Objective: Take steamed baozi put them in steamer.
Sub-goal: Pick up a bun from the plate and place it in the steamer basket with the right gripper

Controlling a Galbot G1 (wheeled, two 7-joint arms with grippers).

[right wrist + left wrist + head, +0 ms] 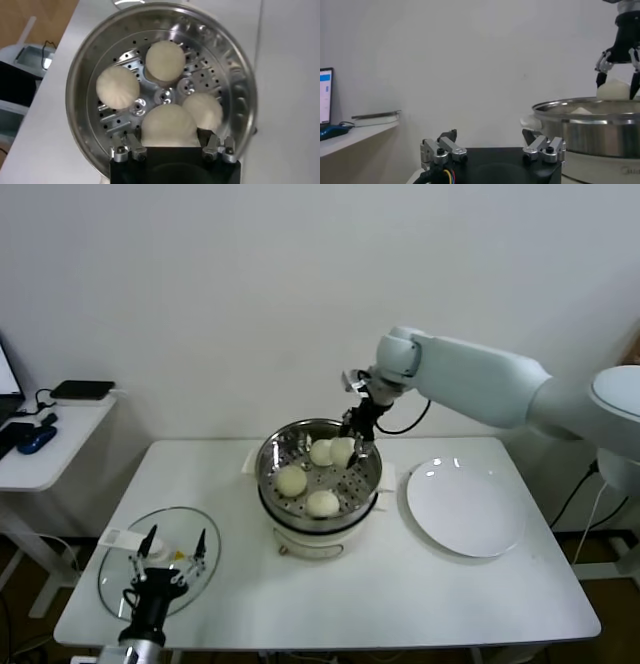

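Four smooth, cream-white domed baozi are seen inside the round, shiny stainless-steel steamer basket [268, 469] with a perforated floor, at the centre of the head view. One bun [343, 452] lies toward the upper right, another [320, 452] touching it, one [292, 480] at left, one [322, 503] lowest.

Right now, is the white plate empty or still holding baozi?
Empty. The plate is bare; all four baozi are over the steamer, one between the right tool's fingers.
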